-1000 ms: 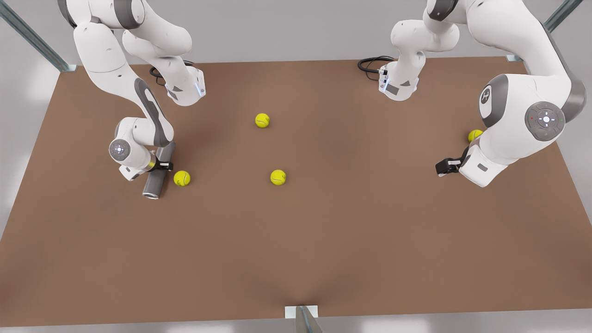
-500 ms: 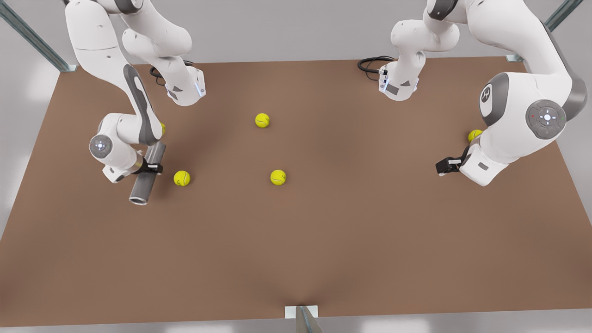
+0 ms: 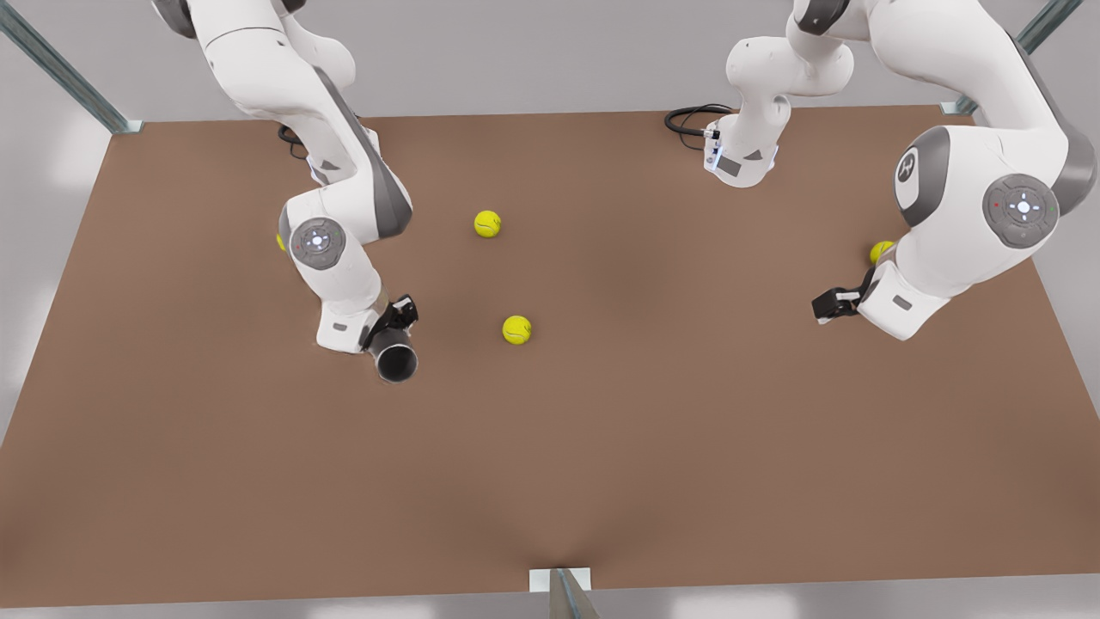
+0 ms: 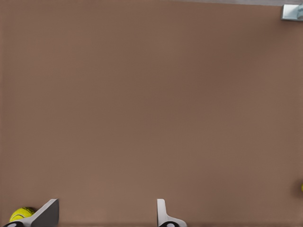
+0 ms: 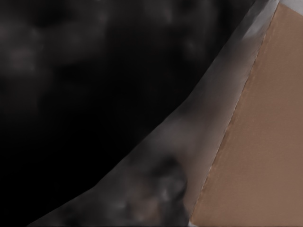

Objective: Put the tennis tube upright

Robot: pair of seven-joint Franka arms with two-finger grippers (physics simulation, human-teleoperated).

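Note:
The tennis tube (image 3: 396,361) is a grey hollow cylinder, seen end-on in the front view with its dark open mouth facing the camera, so it stands close to upright. I cannot tell whether its lower end touches the table. My right gripper (image 3: 397,320), at the front view's left, is shut on the tube's side. In the right wrist view the tube (image 5: 94,94) looms dark and very close. My left gripper (image 3: 823,305) waits open at the front view's right, its fingers (image 4: 47,215) holding nothing.
Tennis balls lie on the brown table (image 3: 653,447): one at the middle (image 3: 516,329), one farther back (image 3: 487,223), one beside the left arm (image 3: 881,252) (image 4: 21,214). Another ball (image 3: 280,242) peeks from behind the right arm. Cables (image 3: 687,116) lie at the back.
The right arm has swung toward the front view's right with the tube and turned it from slanting to end-on. The ball that lay beside the tube is now hidden. The left arm barely moved.

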